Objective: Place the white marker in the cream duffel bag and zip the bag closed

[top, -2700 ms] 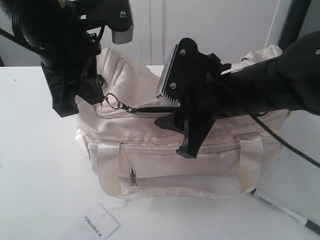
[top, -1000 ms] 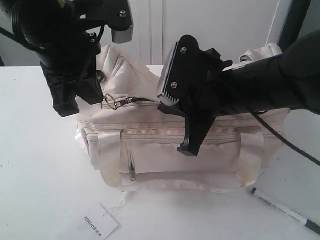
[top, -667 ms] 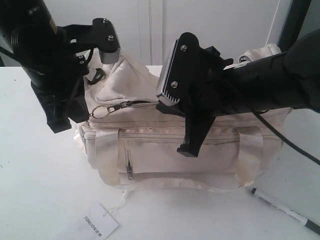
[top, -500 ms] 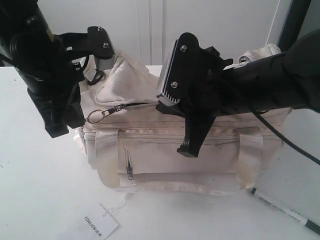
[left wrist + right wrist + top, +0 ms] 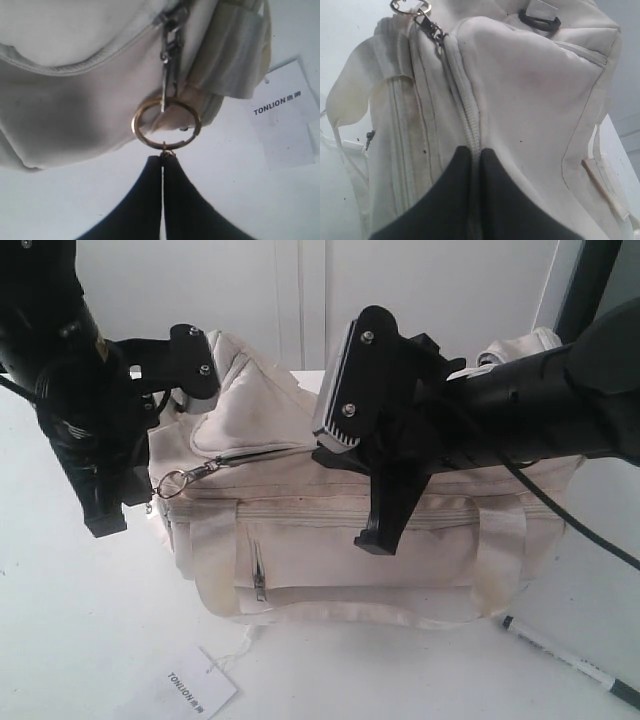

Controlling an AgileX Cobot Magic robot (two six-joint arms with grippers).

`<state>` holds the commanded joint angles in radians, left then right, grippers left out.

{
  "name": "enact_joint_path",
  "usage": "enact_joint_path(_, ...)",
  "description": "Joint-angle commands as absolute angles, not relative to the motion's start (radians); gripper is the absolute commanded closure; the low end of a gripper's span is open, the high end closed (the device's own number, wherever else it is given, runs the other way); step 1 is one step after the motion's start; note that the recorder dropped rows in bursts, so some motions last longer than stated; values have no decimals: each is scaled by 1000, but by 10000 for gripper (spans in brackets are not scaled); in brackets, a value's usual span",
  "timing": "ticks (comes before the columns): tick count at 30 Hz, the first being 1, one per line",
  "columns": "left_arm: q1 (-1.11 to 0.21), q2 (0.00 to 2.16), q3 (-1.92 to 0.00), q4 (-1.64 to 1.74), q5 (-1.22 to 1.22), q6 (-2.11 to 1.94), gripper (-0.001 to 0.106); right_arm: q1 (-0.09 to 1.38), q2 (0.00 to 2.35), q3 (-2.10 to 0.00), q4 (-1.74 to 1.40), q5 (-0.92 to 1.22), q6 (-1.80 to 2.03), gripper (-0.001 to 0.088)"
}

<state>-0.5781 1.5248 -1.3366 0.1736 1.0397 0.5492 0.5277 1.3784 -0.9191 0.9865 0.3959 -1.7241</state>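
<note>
**Q:** So what are the two grippers actually doing at this point?

**A:** Left gripper (image 5: 162, 159) is clenched. Its fingertips are pressed together right at the edge of the gold ring (image 5: 166, 122) on the zipper pull, so it's got the ring pinched. The ring hangs just off the bag's (image 5: 330, 560) left end, with the clasp running from it back to the zipper (image 5: 465, 110).

**Q:** And the right one?

**A:** Right gripper (image 5: 475, 150) is squeezed closed too, down on top of the bag. The zipper seam runs straight in between its fingertips, so it looks like it's nipping the fabric there. From the outside camera it sits over the middle of the bag, pointing down at the front.

**Q:** Zipper closed, then?

**A:** The stretch I can see from the right wrist camera is unzipped. Can't tell about the part under the arm.

**Q:** Where's the marker?

**A:** Not in the bag. The marker (image 5: 560, 660) is lying flat on the table (image 5: 80, 620) just off the bag's front right corner, dark end pointing away from the bag. A paper tag (image 5: 195, 692) lies on the table by the front left corner.
</note>
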Motion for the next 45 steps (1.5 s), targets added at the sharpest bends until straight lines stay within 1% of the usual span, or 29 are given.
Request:
enact_joint_path(7, -578, 1525, -1337, 211, 986, 549, 1053, 528, 1378, -919, 982, 396, -1724, 868)
enact_joint_path(14, -578, 1525, -1337, 285, 969, 521, 1053, 528, 1378, -919, 891, 398, -1667, 868)
enact_joint_path(45, -578, 1527, -1337, 454, 908, 433, 1053, 528, 1378, -919, 877, 448, -1653, 868)
